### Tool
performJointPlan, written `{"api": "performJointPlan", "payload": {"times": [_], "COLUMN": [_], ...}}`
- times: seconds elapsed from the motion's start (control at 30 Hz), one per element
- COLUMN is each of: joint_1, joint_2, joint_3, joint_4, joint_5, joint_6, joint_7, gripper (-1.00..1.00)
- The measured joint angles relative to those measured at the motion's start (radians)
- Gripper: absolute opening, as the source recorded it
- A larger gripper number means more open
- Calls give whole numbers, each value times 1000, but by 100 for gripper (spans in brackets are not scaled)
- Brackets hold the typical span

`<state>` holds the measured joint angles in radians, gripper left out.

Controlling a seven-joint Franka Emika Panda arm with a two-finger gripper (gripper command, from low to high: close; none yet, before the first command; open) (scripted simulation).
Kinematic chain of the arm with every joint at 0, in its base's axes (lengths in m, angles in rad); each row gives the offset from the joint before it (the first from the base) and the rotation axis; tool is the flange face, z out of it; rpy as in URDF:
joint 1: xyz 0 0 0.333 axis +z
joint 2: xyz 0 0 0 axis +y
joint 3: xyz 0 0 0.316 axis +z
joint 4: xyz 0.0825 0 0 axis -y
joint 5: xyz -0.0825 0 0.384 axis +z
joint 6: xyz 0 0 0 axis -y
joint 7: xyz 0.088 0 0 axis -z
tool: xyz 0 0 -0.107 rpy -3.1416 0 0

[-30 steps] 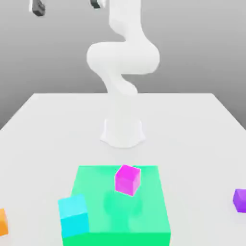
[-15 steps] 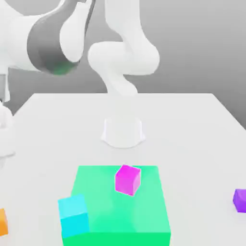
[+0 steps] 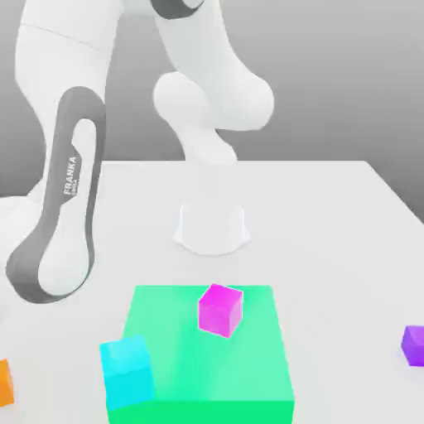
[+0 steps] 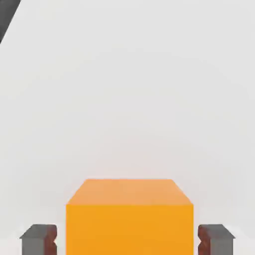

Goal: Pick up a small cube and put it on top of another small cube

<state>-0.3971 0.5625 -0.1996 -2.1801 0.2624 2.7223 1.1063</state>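
1. The arm (image 3: 62, 207) is the big change: a second ago only its base, lower links and fingertips showed in the exterior view, and now its forearm reaches down over the desk (image 3: 331, 215) on that view's left, toward the near corner.
2. The green platform (image 3: 248, 373) sits where it did, with the magenta cube (image 3: 220, 310) on top and the cyan cube (image 3: 127, 373) at its corner on the exterior view's left. The purple cube (image 3: 413, 344) is likewise unmoved.
3. The orange cube (image 4: 129, 219) rests on the desk, at the exterior view's left edge. In the hand view it lies between the two fingers (image 4: 39, 239).
4. The hand (image 4: 127, 240) is spread, its fingers apart on either side of the orange cube, with gaps showing, so nothing is grasped yet.
5. My reading: the approach is about finished, and closing on the orange cube comes next.
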Motion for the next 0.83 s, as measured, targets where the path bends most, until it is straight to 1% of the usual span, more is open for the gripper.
{"api": "performJointPlan", "payload": {"times": [0.1, 0.23, 0.27, 0.4, 0.57, 0.63, 0.7, 0.73, 0.83], "joint_1": [-1, 32, 50, 150, 290, 302, 302, 302, 302], "joint_2": [2, -119, -155, -300, -486, -477, -429, -416, -416], "joint_3": [1, -41, -37, 9, 92, 97, 99, 99, 99], "joint_4": [0, -29, -34, -46, -59, -77, -100, -106, -106], "joint_5": [0, -49, -61, -116, -226, -240, -236, -234, -234], "joint_6": [1, -89, -119, -247, -408, -380, -308, -289, -289], "joint_7": [0, 35, 46, 101, 199, 212, 209, 208, 208], "gripper": [-100, -100, -100, -100, -100, -100, -100, 100, 100]}}
